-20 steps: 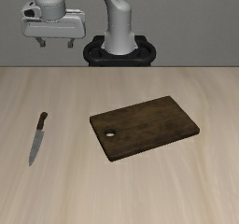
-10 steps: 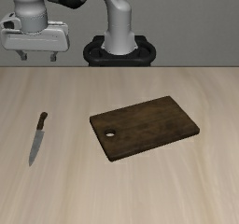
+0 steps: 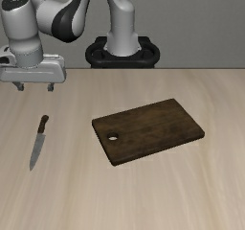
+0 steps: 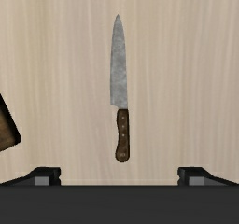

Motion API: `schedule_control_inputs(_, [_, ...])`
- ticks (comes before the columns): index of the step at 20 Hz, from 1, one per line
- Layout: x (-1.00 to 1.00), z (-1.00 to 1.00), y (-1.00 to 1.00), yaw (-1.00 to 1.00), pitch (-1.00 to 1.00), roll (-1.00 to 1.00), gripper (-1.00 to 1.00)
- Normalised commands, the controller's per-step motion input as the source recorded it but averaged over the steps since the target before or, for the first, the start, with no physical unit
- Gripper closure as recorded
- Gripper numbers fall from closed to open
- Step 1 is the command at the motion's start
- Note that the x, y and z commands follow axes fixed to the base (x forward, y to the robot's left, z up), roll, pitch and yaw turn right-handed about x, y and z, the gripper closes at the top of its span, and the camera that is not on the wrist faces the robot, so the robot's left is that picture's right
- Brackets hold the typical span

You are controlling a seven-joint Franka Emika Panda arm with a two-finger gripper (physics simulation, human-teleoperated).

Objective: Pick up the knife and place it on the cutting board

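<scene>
The pincer (image 3: 34,86) hangs open above the surface (image 3: 191,195), its fingertips (image 4: 42,175) spread wide with nothing between them. The knife (image 3: 38,141) lies flat on the surface, below the pincer and slightly ahead of it, centred on the gap between the fingers. Its long axis runs square to the line joining the two fingertips. The handle (image 4: 121,134) is the end nearer the pincer and the blade (image 4: 118,64) points away. The fingers would therefore close across the knife's narrow width, so I judge no wrist turn is needed. The next move looks like a short reach toward the handle, then a descent. The cutting board (image 3: 148,130) lies well off to one side of the pincer, apart from the knife.
</scene>
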Motion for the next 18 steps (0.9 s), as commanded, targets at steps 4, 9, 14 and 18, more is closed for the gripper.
schedule_control_inputs(4, [0.0, -1.0, 0.0, 0.0, 0.0, 0.0, -1.0])
schedule_control_inputs(9, [0.0, -1.0, 0.0, 0.0, 0.0, 0.0, -1.0])
schedule_control_inputs(14, [0.0, -1.0, 0.0, 0.0, 0.0, 0.0, -1.0])
schedule_control_inputs(18, [0.0, 0.0, 0.0, 0.0, 0.0, 0.0, 1.0])
